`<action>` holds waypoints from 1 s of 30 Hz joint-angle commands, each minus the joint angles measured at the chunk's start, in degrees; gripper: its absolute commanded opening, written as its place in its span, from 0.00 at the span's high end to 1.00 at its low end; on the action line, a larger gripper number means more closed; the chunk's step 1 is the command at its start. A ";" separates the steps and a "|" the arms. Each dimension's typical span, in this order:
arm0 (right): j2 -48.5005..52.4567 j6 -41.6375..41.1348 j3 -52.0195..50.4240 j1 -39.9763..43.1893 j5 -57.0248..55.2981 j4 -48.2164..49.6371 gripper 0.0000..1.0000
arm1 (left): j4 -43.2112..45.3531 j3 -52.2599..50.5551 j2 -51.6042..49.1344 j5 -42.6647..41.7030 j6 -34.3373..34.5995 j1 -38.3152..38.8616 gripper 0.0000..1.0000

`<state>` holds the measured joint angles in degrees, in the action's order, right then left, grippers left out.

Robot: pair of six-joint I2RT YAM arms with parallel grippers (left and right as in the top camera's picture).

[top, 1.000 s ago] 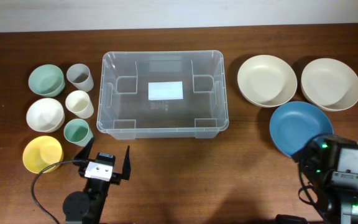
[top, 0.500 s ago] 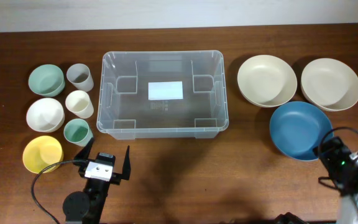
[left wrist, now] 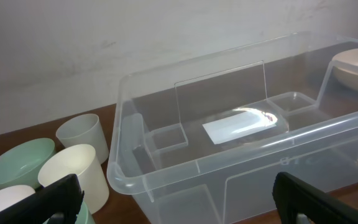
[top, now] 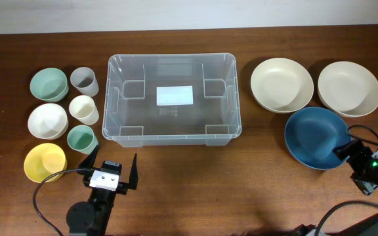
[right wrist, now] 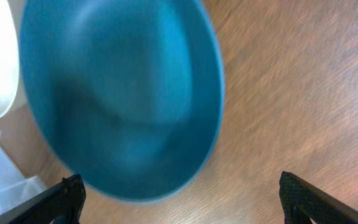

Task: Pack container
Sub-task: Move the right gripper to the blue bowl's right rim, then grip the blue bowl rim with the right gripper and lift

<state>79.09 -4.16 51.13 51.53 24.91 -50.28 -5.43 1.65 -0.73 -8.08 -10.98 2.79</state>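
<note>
Even, bright light — glare on container (left wrist: 241, 124), right-wrist view blurred.

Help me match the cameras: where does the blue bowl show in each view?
Overhead: the blue bowl sits at the right, right of the container and just below the left cream bowl.
Left wrist: not in it.
Right wrist: it fills the upper left and middle, blurred.
Shared landmark: the left cream bowl, at the left wrist view's upper right edge and the right wrist view's left edge.

left fingers (left wrist: 58, 202) spread wide, level, right fingers (right wrist: 304, 200) spread wide, angled downward
</note>
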 commanded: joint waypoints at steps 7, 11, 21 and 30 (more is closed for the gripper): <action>8.79 2.47 -0.35 0.61 0.15 5.27 0.07 | 0.02 -0.46 0.44 0.44 -0.70 0.00 0.00; 12.24 2.47 -0.35 0.61 0.83 6.64 0.07 | 0.02 -0.46 0.44 0.44 -0.70 0.00 0.00; 17.22 2.45 -0.35 0.61 3.19 9.86 0.07 | 0.02 -0.46 0.44 0.44 -0.70 0.00 0.00; 17.94 2.23 -0.37 0.61 3.43 11.78 0.07 | 0.02 -0.46 0.44 0.44 -0.70 0.00 0.00</action>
<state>96.12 -2.55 51.11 51.90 27.16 -38.94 -5.43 1.65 -0.73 -8.08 -10.98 2.79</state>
